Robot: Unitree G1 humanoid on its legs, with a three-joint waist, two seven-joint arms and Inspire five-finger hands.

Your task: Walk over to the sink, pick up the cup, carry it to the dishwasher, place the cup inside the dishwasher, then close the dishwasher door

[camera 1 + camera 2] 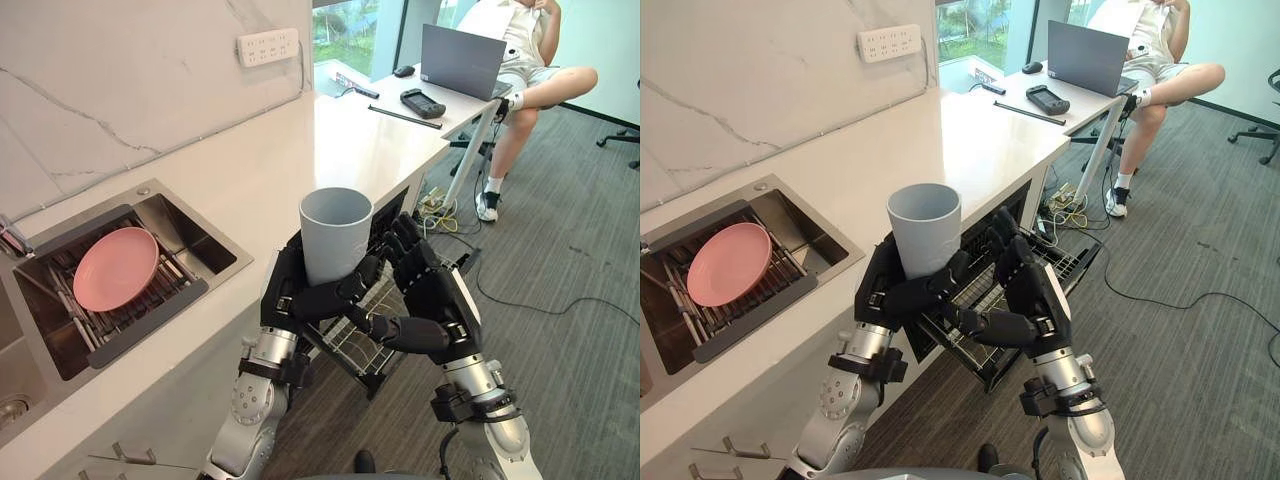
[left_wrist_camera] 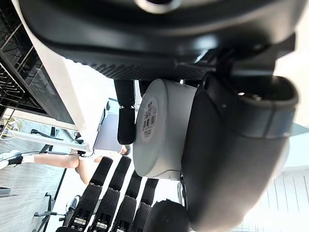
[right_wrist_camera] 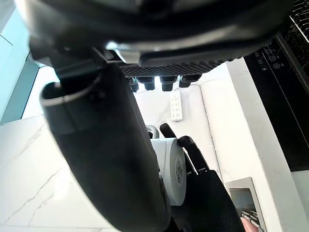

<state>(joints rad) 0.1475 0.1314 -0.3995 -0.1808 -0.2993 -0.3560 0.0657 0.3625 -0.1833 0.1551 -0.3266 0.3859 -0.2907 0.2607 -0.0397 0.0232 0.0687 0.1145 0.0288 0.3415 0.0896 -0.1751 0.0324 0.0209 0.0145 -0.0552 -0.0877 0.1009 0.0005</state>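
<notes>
Big white desk (image 1: 285, 165) runs along the marble wall, and under its front edge the dishwasher (image 1: 395, 205) stands open, with its wire rack (image 1: 1072, 262) pulled out over the grey floor. Set into the desk on the robot's left is the steel sink (image 1: 195, 238), and a pink plate (image 1: 115, 268) lies tilted on the rack inside it. Far end of the room, a person (image 1: 520, 60) sits at a second desk behind an open laptop (image 1: 460, 60).

Now the action, front and centre: the grey cup (image 1: 335, 232) is up in the air, upright, mouth open to the ceiling, just off the desk's edge and above the pulled-out rack. The left hand (image 1: 300, 295) has it, fingers and thumb curled round the cup's lower half in a firm wrap. The right hand (image 1: 435, 290) hovers just beside the cup, fingers straight and loose and the thumb reaching in towards the left hand. It has hold of nothing.
</notes>
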